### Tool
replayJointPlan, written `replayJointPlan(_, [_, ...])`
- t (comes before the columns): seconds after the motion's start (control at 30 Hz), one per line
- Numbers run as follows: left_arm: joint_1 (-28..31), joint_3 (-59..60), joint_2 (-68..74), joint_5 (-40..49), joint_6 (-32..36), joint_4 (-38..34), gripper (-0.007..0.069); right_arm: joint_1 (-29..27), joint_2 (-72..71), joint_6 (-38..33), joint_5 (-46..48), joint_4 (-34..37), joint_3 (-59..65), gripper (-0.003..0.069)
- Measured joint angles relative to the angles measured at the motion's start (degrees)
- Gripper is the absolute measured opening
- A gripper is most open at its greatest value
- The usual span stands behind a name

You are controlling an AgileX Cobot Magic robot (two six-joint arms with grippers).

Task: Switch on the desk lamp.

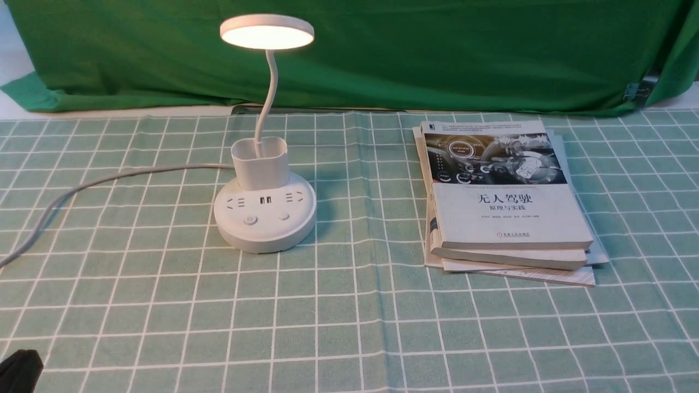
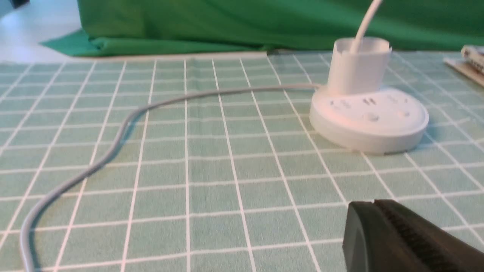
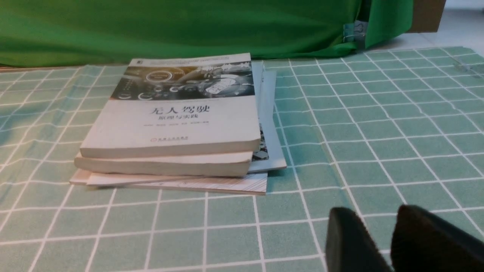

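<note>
The white desk lamp stands left of the table's middle. Its flat round disc head glows lit. A thin gooseneck rises from a cup-like holder. The round base carries sockets and two buttons. Its grey cord trails off to the left. The base also shows in the left wrist view. My left gripper is shut and empty, low over the cloth, well short of the lamp; only its dark tip shows in the front view. My right gripper is slightly open and empty, near the books.
A stack of books lies right of the lamp, also in the right wrist view. A green-and-white checked cloth covers the table. A green backdrop hangs behind.
</note>
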Motion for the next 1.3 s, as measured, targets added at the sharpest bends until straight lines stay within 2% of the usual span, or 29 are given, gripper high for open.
replayJointPlan(0.33, [0.0,0.0,0.0,0.3,-0.4,0.2,0.0021,0.0,0.0,0.0,0.0,0.0,0.0,0.0240])
replayJointPlan(0.4, [0.0,0.0,0.0,0.3,-3.3,0.2,0.0021,0.0,0.0,0.0,0.0,0.0,0.0,0.0240])
replayJointPlan(0.53, [0.0,0.0,0.0,0.4,-4.6,0.2,0.0021,0.0,0.0,0.0,0.0,0.0,0.0,0.0240])
replayJointPlan(1.3, [0.0,0.0,0.0,0.7,-4.9,0.9,0.0021,0.0,0.0,0.0,0.0,0.0,0.0,0.0240])
